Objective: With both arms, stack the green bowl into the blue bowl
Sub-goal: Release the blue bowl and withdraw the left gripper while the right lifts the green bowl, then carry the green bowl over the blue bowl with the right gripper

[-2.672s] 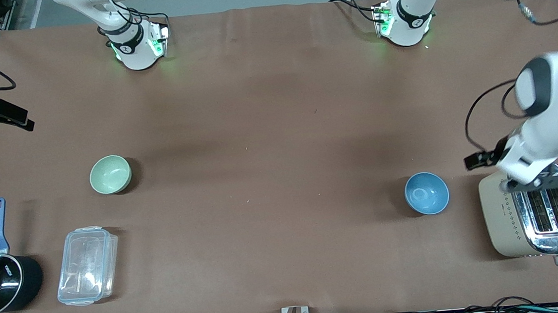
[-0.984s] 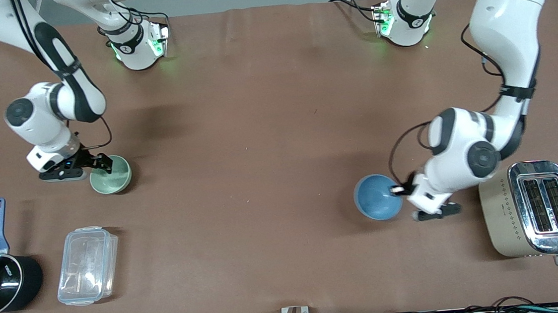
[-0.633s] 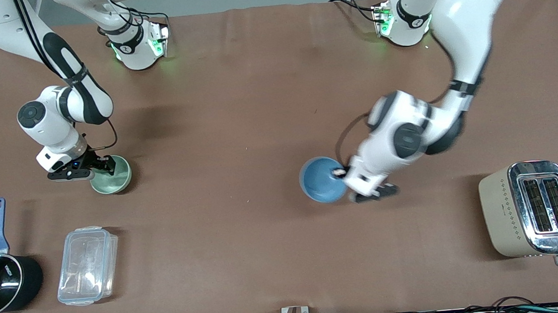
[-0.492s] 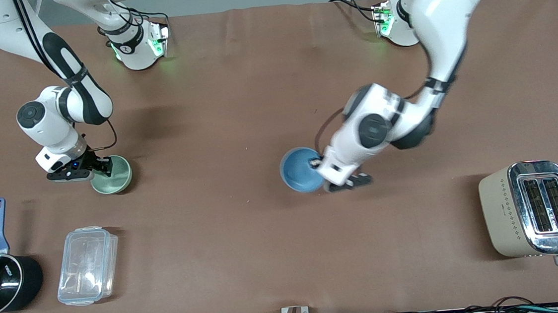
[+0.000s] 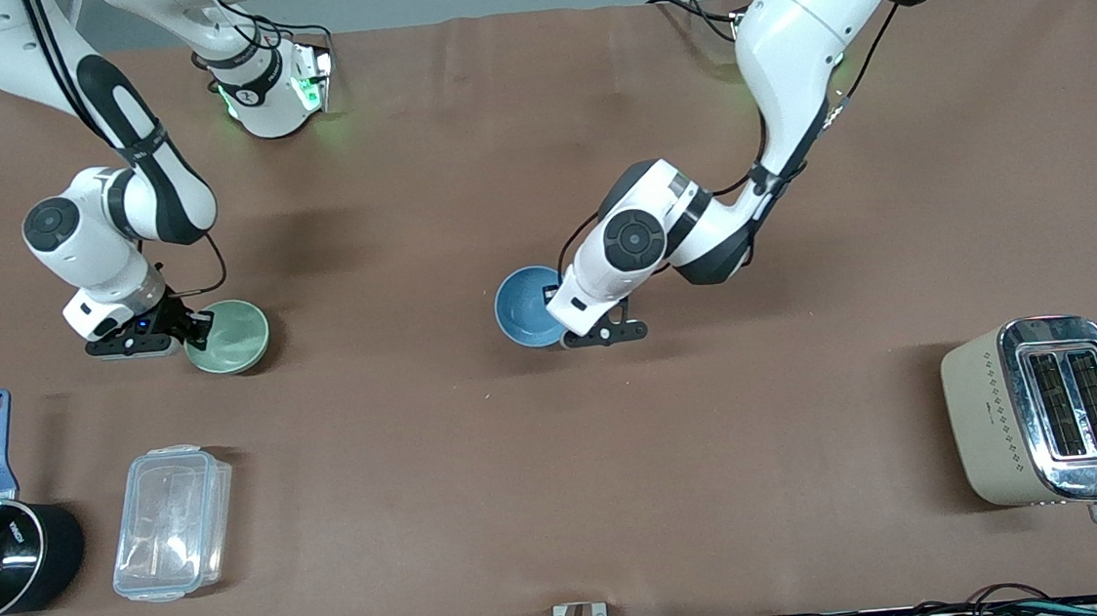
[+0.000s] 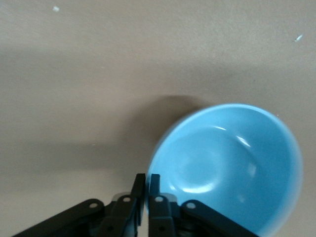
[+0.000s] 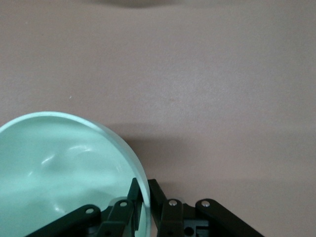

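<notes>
Tabletop (image 5: 483,470) of brown cloth carries all the things. The small round sky-blue bowl (image 5: 526,307) is near the middle, and the left tool (image 5: 559,315) is closed tight on its rim. In the left wrist view the two black fingers (image 6: 154,197) pinch the wall of the sky-blue bowl (image 6: 227,168). The small round pale green bowl (image 5: 230,337) is toward the right arm's end of the tabletop. The right tool (image 5: 190,328) is closed on its rim too, and the right wrist view shows thin black fingers (image 7: 132,195) clamped on the edge of the pale green bowl (image 7: 59,173). The two bowls are well apart. A clear plastic box (image 5: 172,523) and a black saucepan with a blue handle (image 5: 0,547) sit nearer the front camera than the green bowl. A beige toaster (image 5: 1046,411) stands toward the left arm's end.
</notes>
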Robot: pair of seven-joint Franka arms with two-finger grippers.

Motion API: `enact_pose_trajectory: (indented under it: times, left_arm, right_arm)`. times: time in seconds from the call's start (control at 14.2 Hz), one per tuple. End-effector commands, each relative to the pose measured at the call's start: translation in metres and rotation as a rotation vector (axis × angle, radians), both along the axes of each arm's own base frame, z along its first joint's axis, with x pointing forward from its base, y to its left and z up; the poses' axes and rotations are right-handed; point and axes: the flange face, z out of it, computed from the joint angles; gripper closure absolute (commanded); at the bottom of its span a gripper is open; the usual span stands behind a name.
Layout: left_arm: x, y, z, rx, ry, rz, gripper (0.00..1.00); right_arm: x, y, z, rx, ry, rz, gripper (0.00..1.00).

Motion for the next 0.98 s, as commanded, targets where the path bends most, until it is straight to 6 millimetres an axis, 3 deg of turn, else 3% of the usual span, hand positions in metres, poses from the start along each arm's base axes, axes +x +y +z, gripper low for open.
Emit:
enact_pose_trajectory:
  times: [0.0, 0.07, 0.21, 0.28, 0.42, 0.56, 0.7, 0.84, 0.91]
  left_arm:
    - [0.008, -0.004, -0.001, -0.015, -0.023, 0.027, 0.49]
    - [0.02, 0.006, 0.007, -0.011, -0.047, 0.039, 0.0]
    - [0.045, 0.033, 0.037, 0.028, -0.134, 0.049, 0.0]
    - [0.067, 0.064, 0.062, 0.07, -0.179, 0.067, 0.0]
    - [0.098, 0.129, 0.116, 0.146, -0.22, 0.12, 0.0]
    - [0.119, 0.193, 0.164, 0.234, -0.27, 0.145, 0.0]
    - [0.124, 0.232, 0.23, 0.325, -0.348, 0.084, 0.0]
    - [0.119, 0.272, 0.281, 0.379, -0.305, 0.086, 0.0]
    - [0.112, 0.279, 0.305, 0.391, -0.296, 0.059, 0.0]
  right_arm:
    - [0.018, 0.008, 0.059, 0.036, 0.074, 0.016, 1.0]
    - [0.029, 0.011, 0.084, 0.054, 0.123, 0.017, 1.0]
    - [0.052, 0.033, 0.131, 0.136, 0.23, 0.017, 1.0]
    - [0.062, 0.052, 0.16, 0.189, 0.284, 0.028, 1.0]
    - [0.071, 0.097, 0.198, 0.235, 0.345, 0.005, 1.0]
    - [0.069, 0.166, 0.209, 0.224, 0.36, -0.059, 1.0]
    - [0.063, 0.242, 0.218, 0.236, 0.35, -0.105, 1.0]
    - [0.057, 0.301, 0.215, 0.228, 0.334, -0.171, 1.0]
    - [0.051, 0.333, 0.208, 0.223, 0.329, -0.186, 1.0]
